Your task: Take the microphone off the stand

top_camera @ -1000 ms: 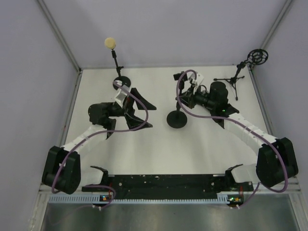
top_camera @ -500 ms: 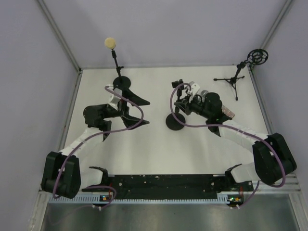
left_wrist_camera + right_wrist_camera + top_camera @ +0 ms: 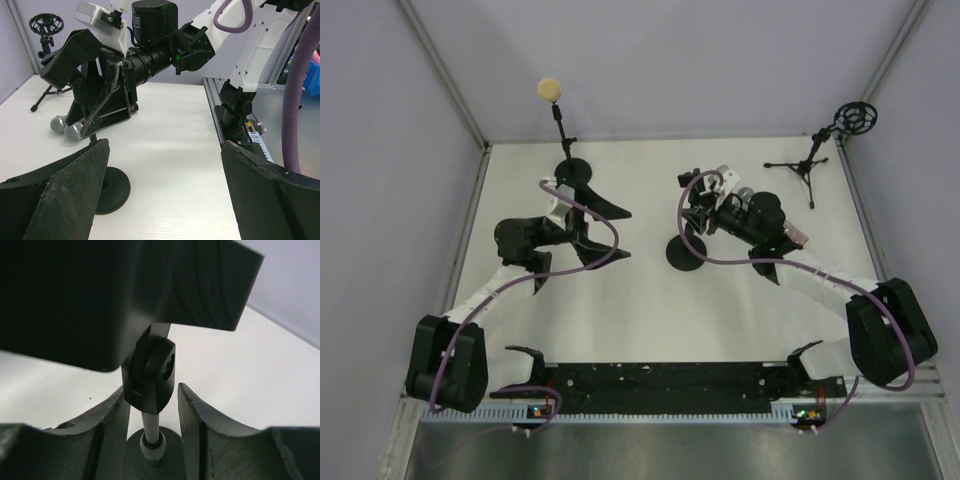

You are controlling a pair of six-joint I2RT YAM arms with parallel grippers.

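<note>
The right fingers [image 3: 202,432] stand slightly apart on either side of the swivel joint of the stand [image 3: 685,250], seemingly not clamping it. The microphone [image 3: 72,131], judging by its silver mesh head, lies low on the counter [image 3: 640,300] just behind them. The left fingers [image 3: 60,195] are spread wide, holding nothing.

Bare table [image 3: 650,310] lies open between my two arms, toward the near edge. Just behind my left gripper [image 3: 620,235] stands a foam-topped stand [image 3: 572,170]. A tripod [image 3: 808,160] fills the back right corner. My right gripper [image 3: 152,410] straddles a stand post [image 3: 151,432], its fingers [image 3: 202,432] leaving only narrow gaps either side.
</note>
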